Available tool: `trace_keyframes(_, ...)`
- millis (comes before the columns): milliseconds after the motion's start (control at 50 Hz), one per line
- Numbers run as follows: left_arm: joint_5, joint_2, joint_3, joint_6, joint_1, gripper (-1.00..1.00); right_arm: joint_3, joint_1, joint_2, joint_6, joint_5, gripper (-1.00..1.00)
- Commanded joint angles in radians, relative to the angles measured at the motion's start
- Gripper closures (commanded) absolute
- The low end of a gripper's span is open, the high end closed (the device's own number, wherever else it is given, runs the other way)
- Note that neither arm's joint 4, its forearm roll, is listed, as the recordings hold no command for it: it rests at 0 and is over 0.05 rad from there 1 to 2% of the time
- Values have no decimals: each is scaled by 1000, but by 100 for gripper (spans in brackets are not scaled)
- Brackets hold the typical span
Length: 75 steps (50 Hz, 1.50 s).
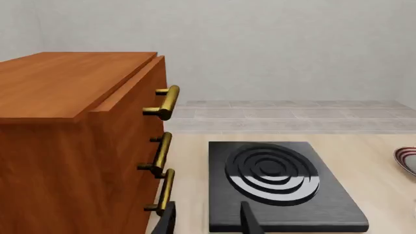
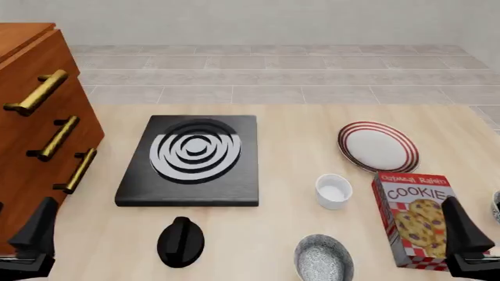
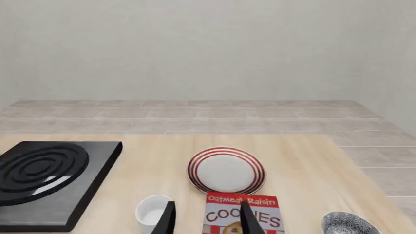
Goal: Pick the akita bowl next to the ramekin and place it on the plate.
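Observation:
The akita bowl (image 2: 324, 259), speckled grey with a dark rim, sits at the table's near edge, just in front of the plain white ramekin (image 2: 334, 191) (image 3: 153, 212). Farther back and to the right lies the red-striped plate (image 2: 378, 146) (image 3: 226, 170), whose edge also shows in the left wrist view (image 1: 406, 159). My left gripper (image 2: 37, 225) (image 1: 208, 222) hangs open at the near left, far from the bowl. My right gripper (image 2: 459, 225) (image 3: 206, 220) is open at the near right, over the cookie box, holding nothing.
A cookie box (image 2: 414, 218) (image 3: 242, 214) lies right of the ramekin and bowl. A second patterned bowl (image 2: 496, 206) (image 3: 351, 225) sits beyond it at the right edge. A black stove (image 2: 191, 155), its knob (image 2: 180, 241) and a wooden drawer cabinet (image 2: 39, 117) fill the left.

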Motion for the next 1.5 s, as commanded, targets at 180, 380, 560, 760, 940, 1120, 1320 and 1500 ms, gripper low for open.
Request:
trace_keyframes(180,-1,6,-3,0,0,-100,-12,19,9,-11,6,-100)
trace_keyframes(380,-1,6,-3,0,0,-100,-52,38,11,-25,42,-100)
trace_keyframes(560,-1,6,-3,0,0,-100,-152,82,19,-36,146,-100)
trace_keyframes(760,-1,5,-3,0,0,-100,-271,157,0,-40,296,-100)
trace_keyframes(940,-1,6,-3,0,0,-100,-343,239,24,-24,379,-100)
trace_keyframes(1120,-1,5,-3,0,0,-100,-379,295,59,-26,445,-100)
trace_keyframes(1320,-1,6,-3,1,0,-100,-422,373,125,-28,481,-100)
trace_keyframes(1500,-1,6,-3,0,0,-100,-464,432,186,-50,494,-100)
